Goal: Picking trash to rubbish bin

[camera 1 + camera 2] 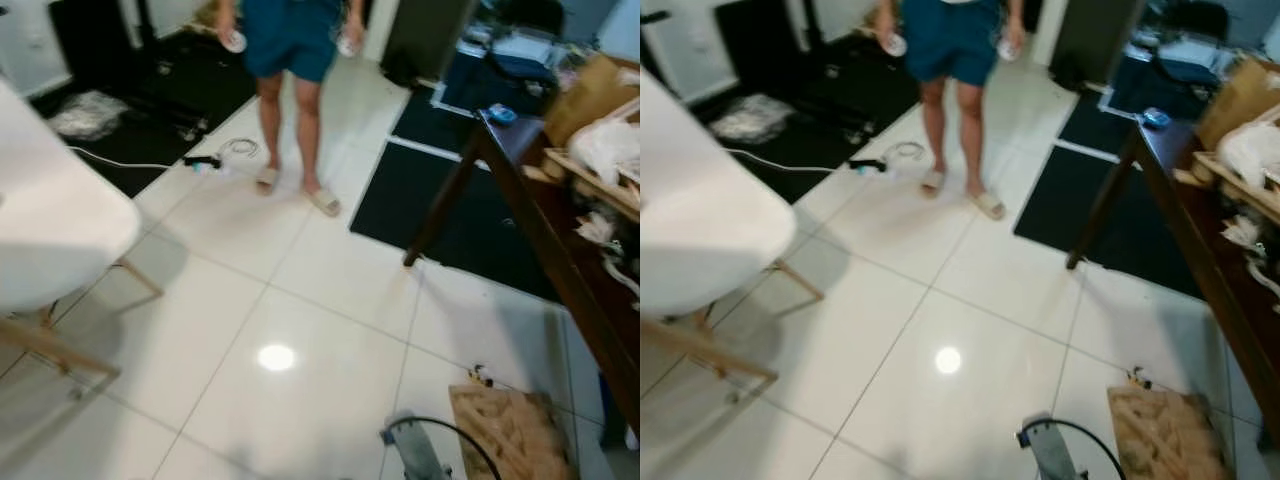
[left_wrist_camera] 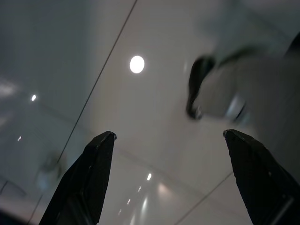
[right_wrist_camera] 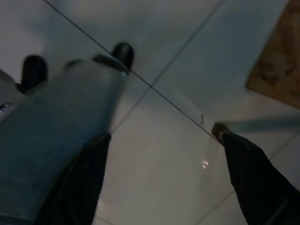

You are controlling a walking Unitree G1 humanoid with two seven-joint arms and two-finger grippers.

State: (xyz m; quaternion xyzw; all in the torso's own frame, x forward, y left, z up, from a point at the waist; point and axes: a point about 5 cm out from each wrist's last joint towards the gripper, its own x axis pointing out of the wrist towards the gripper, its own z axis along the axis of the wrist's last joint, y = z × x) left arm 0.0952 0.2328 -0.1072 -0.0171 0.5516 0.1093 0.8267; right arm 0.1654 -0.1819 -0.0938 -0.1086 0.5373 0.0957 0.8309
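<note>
Both arms hanging over white tile, left gripper (image 2: 168, 140) and right gripper (image 3: 164, 140) jaws spread, empty; no bin sighted, possible trash (image 1: 88, 112) at 10 o'clock; risk: colliding with person (image 1: 290, 60) at 12 or snagging cable (image 1: 120, 162)

glossy white tiled floor (image 1: 300, 300), matt black mats (image 1: 470, 215), wooden table (image 1: 560, 240), smooth white plastic chair (image 1: 50, 220).

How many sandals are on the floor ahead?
2: a sandal on each foot of the person standing ahead on the white tiles, the other sandal slightly nearer.
</note>
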